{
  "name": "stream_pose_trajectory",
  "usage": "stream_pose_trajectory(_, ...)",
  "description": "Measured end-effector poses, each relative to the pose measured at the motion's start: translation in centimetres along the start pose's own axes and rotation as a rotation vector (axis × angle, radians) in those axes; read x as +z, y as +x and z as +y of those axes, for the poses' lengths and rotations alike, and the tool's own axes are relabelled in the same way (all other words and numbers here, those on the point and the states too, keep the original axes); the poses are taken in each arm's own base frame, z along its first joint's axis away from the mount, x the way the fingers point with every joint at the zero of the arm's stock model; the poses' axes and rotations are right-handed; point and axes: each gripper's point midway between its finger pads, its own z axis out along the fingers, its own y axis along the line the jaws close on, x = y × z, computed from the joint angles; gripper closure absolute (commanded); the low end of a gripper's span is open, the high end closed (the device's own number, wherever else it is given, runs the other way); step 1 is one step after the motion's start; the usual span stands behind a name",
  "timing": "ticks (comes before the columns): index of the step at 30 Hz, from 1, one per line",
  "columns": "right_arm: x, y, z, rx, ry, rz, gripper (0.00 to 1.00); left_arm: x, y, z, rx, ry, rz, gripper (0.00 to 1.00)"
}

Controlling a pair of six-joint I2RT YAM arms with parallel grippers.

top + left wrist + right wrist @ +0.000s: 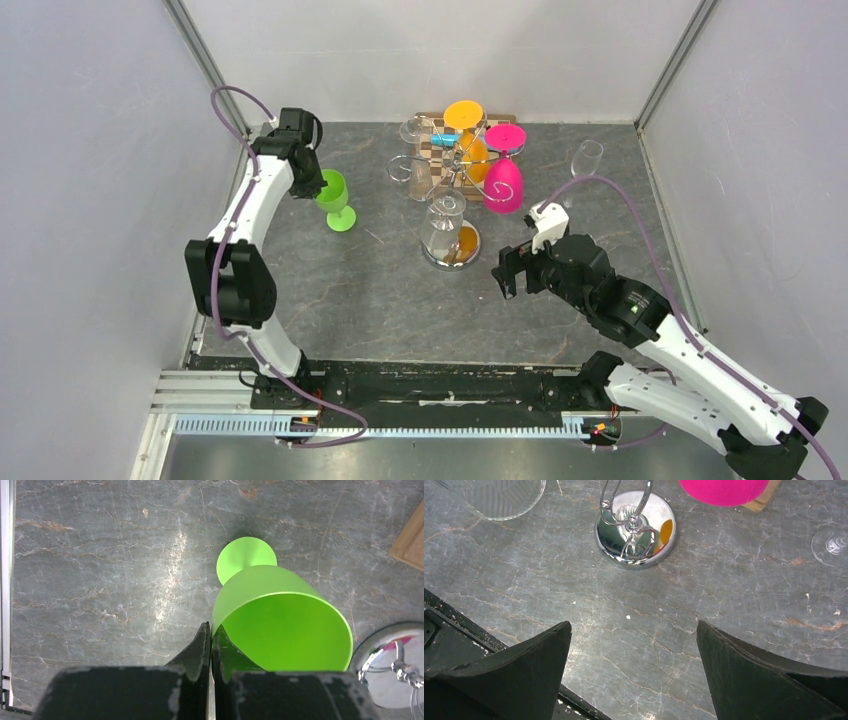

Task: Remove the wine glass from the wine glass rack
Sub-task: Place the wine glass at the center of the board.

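Fingers first: the left fingers (199,652) are clamping the rim of the green wine glass (280,625), which is sitting upright off the wine glass rack (452,168), well to its left. The right fingers (524,675) are gaping wide apart, hovering over the table (724,605) near the rack's chrome base (659,542).

The table top (380,300) is dark grey like stone, with thin pale cracks and some rusty brown spots. Plain pale grey walls stand on three sides: the back wall (430,50), the left wall (80,200), the right wall (770,150). A metal post (198,50) runs up each back corner. Light makes a bright patch (170,575) on the table.
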Motion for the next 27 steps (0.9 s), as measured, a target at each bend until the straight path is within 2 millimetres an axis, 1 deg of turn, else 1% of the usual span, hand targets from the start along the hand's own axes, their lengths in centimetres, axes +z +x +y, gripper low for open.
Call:
stream_pose_trajectory(4,-0.2,0.4,-0.3,0.02,0.015,-0.003,0.02,1.6,0.0,0.3,-0.005,-0.019,0.03,0.97)
stream_pose_trajectory(6,-0.4,0.5,-0.5,0.027,0.02,-0.008,0.02,1.9,-0.2,0.3,-0.007,-0.024,0.031,0.94)
stream_pose_trajectory(8,-0.5,0.7,-0.6,0.028,0.024,-0.005,0.02,1.9,-0.4,0.3,-0.01,-0.023,0.027,0.88)
stream_pose_trajectory(12,-0.3,1.3,-0.7,0.018,0.032,0.025,0.02,2.1,-0.5,0.3,-0.009,-0.023,0.029,0.68)
stream_pose_trajectory(15,-0.2,1.9,-0.8,0.012,0.035,0.05,0.02,2.1,-0.6,0.3,-0.007,-0.024,0.028,0.57)
stream_pose_trajectory(18,-0.2,2.0,-0.5,0.006,0.017,0.056,0.02,2.0,-0.7,0.3,-0.002,-0.023,0.027,0.43)
stream_pose_trajectory(19,-0.2,2.0,-0.4,0.005,0.013,0.057,0.02,2.0,-0.8,0.3,0.0,-0.022,0.025,0.41)
stream_pose_trajectory(21,-0.2,2.0,-0.3,0.001,0.006,0.057,0.02,2.0,-0.8,0.3,0.006,-0.022,0.025,0.39)
stream_pose_trajectory(24,-0.3,2.1,-0.4,-0.009,0.009,0.065,0.02,1.8,-0.8,0.3,0.009,-0.021,0.024,0.29)
stream_pose_trajectory(25,-0.3,2.1,-0.4,-0.013,0.01,0.068,0.02,1.6,-0.9,0.3,0.009,-0.018,0.021,0.26)
stream_pose_trajectory(27,-0.4,1.9,-0.5,-0.018,0.016,0.071,0.02,0.8,-1.1,0.3,0.008,-0.007,0.007,0.24)
